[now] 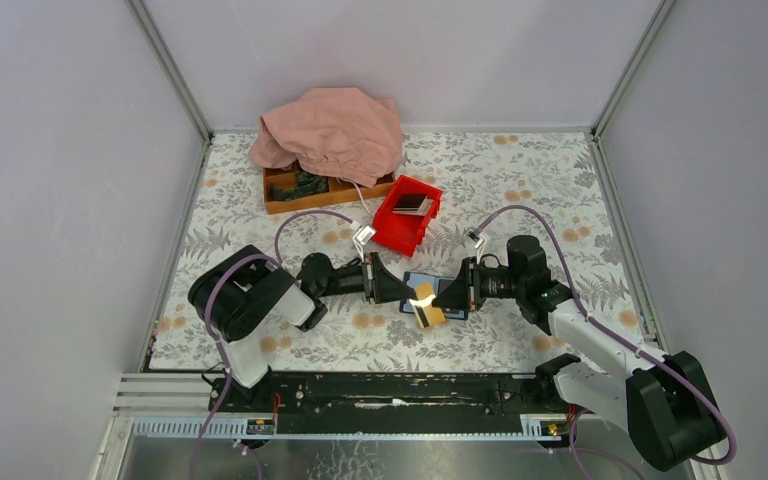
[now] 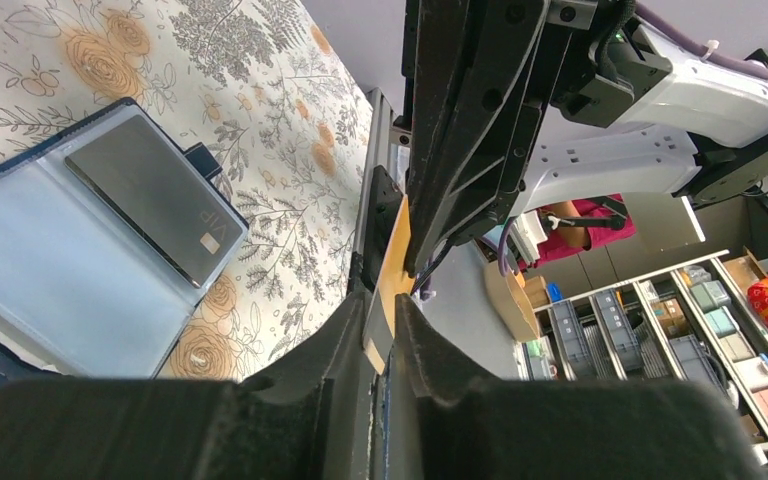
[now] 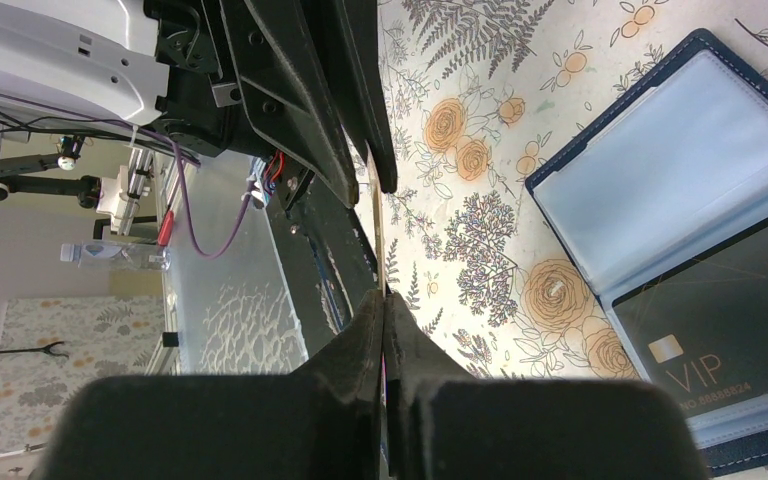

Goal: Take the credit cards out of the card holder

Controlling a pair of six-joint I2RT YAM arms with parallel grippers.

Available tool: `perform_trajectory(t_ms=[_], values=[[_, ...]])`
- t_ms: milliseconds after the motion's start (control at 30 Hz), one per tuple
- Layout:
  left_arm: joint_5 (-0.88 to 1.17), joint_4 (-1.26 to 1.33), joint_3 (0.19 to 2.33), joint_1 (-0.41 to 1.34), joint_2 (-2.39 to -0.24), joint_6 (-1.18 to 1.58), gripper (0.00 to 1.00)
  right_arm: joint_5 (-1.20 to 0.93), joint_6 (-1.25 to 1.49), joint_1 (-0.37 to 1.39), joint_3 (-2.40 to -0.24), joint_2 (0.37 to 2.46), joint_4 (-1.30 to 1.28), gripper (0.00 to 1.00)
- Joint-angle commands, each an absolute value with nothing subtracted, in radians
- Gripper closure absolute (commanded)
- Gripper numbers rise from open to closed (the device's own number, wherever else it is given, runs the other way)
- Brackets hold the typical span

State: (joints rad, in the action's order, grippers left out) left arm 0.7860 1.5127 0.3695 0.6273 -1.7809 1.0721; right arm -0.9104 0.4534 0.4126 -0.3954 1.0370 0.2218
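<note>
The left gripper (image 2: pixel 384 315), filling the bottom of its own wrist view, is closed on one long edge of a tan card (image 1: pixel 426 316). The right gripper (image 3: pixel 384 305) pinches the opposite edge, so both hold one card roughly flat between them. The card holder (image 2: pixel 50 270) lies open on the table (image 1: pixel 260 200) just beneath, in the middle of the top view, with a dark card (image 2: pixel 155 195) in its pocket.

The likely trouble is this double grip. If both arms pull while clamped, the thin card may bend or spring loose. If both release, it falls back onto the holder.

Room is tight: the fingers meet nose to nose low over the holder. The red bin (image 1: pixel 400 232) stands near, above centre in the top view, and bare table opens toward the lower left.
</note>
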Motion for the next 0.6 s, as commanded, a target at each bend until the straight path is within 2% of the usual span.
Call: perform_trajectory(t_ms=[0, 100, 233, 300, 333, 367, 433, 500, 567], values=[[0.817, 1.594, 0.379, 0.624, -1.792, 1.077, 0.79, -0.921, 0.445, 0.418, -0.422, 1.027, 0.239, 1.00], [0.839, 1.597, 0.388, 0.626, -1.798, 1.081, 0.84, -0.922, 0.446, 0.418, -0.423, 1.029, 0.240, 1.00], [0.852, 1.597, 0.389, 0.625, -1.796, 1.081, 0.99, -0.917, 0.446, 0.418, -0.422, 1.027, 0.239, 1.00], [0.849, 1.598, 0.386, 0.626, -1.793, 1.081, 1.00, -0.889, 0.442, 0.417, -0.422, 1.019, 0.226, 1.00], [0.845, 1.598, 0.385, 0.625, -1.791, 1.080, 1.00, -0.867, 0.436, 0.417, -0.422, 1.009, 0.217, 0.95], [0.840, 1.598, 0.384, 0.626, -1.789, 1.079, 1.00, -0.847, 0.430, 0.418, -0.421, 0.997, 0.209, 0.80], [0.834, 1.598, 0.384, 0.625, -1.786, 1.078, 1.00, -0.801, 0.423, 0.417, -0.419, 0.966, 0.192, 0.65], [0.824, 1.598, 0.386, 0.624, -1.784, 1.082, 1.00, -0.713, 0.417, 0.417, -0.420, 0.929, 0.157, 0.58], [0.819, 1.597, 0.405, 0.620, -1.789, 1.100, 1.00, -0.547, 0.425, 0.417, -0.414, 0.887, 0.125, 0.55]])
